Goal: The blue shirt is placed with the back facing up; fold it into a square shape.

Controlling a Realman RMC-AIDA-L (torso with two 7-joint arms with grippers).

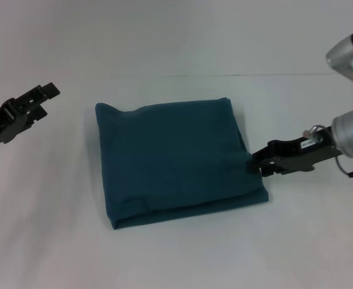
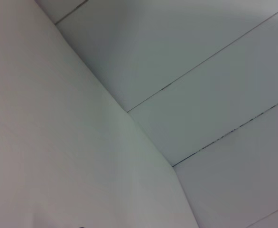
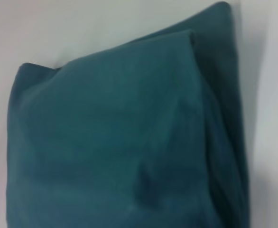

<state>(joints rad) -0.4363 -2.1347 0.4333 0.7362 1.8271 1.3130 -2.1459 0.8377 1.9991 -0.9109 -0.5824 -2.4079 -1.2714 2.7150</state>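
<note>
- The right gripper (image 1: pixel 254 162) sits low over the table (image 1: pixel 176 259), toward its right edge, with its black fingertips right at the right-hand edge of the blue shirt (image 1: pixel 173 159).
- Its fingers are partly open, but I cannot tell whether they pinch any cloth; the tips merge with the dark fabric edge in the head view.
- Behind the fingers, the black gripper body runs back to a grey wrist with a lit cyan ring, reaching in from the right side of the table.
- The blue shirt lies folded into a roughly square bundle near the middle of the table, plain side up, no lettering showing.
- Its near edge shows stacked layers, with a lower layer sticking out slightly at the near right corner of the bundle.
- In the right wrist view the blue shirt (image 3: pixel 125 137) fills most of the picture, with one folded layer lying over another and a soft crease running down it.
- The left gripper (image 1: pixel 44 96) hangs above the table near its left edge, well apart from the shirt, its black fingers spread and holding nothing.
- The left wrist view shows only pale surfaces with thin dark seams.
</note>
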